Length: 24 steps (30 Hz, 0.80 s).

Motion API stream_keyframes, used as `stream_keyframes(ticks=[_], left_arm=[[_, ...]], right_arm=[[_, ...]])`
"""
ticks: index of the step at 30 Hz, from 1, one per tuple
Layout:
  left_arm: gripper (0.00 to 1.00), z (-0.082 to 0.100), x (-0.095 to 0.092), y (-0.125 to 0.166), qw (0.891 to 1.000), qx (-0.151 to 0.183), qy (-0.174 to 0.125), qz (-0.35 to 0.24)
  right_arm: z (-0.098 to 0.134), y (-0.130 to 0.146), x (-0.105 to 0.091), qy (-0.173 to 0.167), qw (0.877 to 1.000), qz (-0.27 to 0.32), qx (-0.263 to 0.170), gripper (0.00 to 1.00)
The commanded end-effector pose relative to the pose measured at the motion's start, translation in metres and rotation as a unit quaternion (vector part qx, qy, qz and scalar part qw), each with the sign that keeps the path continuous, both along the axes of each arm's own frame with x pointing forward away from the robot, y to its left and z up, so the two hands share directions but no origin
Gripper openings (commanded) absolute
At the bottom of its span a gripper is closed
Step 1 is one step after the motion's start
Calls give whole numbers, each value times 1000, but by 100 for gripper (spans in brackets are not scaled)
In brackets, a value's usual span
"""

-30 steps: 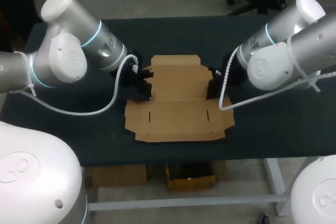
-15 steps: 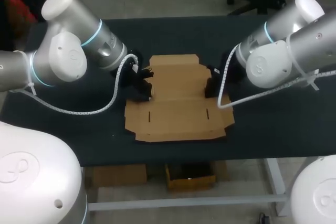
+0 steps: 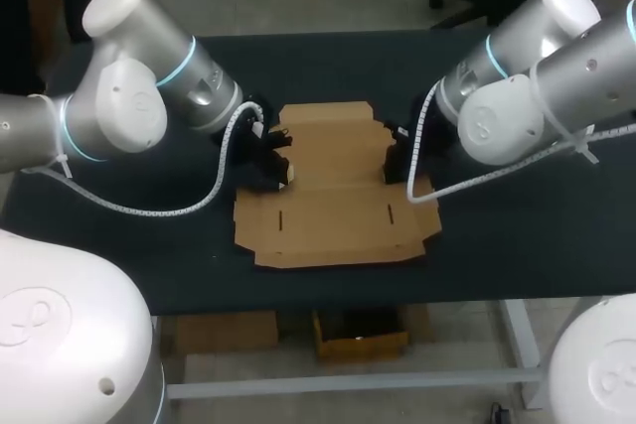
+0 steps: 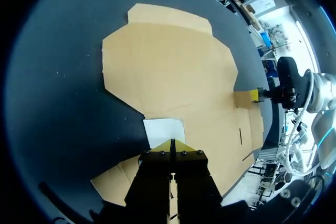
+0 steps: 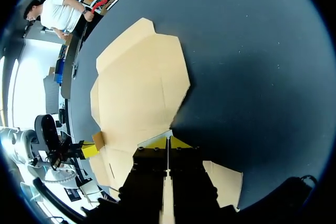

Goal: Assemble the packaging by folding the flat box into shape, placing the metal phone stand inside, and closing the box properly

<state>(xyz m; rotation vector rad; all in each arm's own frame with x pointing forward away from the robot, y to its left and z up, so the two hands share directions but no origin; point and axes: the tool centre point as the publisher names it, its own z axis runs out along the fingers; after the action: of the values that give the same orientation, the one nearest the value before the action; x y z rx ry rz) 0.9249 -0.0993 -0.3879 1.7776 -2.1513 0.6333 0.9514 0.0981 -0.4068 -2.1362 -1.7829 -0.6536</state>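
A flat brown cardboard box (image 3: 333, 186) lies unfolded in the middle of the dark table. My left gripper (image 3: 283, 171) is at the box's left edge, shut, with its yellow tips (image 4: 172, 145) against a small side flap (image 4: 164, 132) that stands tilted up. My right gripper (image 3: 391, 161) is at the opposite edge, also shut, and its tips (image 5: 168, 142) press a small flap (image 4: 242, 99) on that side. Across the box (image 5: 139, 87) the right wrist view shows the left gripper (image 5: 89, 150) at its flap. No metal phone stand is in view.
The dark table (image 3: 517, 245) stretches bare to both sides of the box. The box's near edge lies close to the table's front edge. White cable loops (image 3: 179, 211) hang from both arms beside the box.
The right gripper has moved a little inward and away from me along the box's right edge. The left gripper has barely shifted. The box has slid slightly.
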Motion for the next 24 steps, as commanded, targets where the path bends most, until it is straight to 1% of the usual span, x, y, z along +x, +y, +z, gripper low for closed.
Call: stream_keyframes(ticks=[1, 7, 16, 19, 24], left_arm=[[0, -2, 3, -2, 1000, 4, 3, 1], [0, -3, 4, -2, 1000, 6, 5, 3], [0, -2, 6, 4, 1000, 8, -1, 18], [0, -4, 7, 4, 999, 20, -4, 30], [0, -9, 10, 0, 999, 26, -2, 29]], right_arm=[[-2, 3, 2, 1, 1000, 0, -5, 0], [-1, 6, 1, 2, 1000, -9, -21, 0], [2, 2, 0, -3, 1000, -12, -21, 0], [2, 2, -1, -3, 1000, -12, -21, 0], [1, 2, -1, -2, 1000, -11, -22, 0]])
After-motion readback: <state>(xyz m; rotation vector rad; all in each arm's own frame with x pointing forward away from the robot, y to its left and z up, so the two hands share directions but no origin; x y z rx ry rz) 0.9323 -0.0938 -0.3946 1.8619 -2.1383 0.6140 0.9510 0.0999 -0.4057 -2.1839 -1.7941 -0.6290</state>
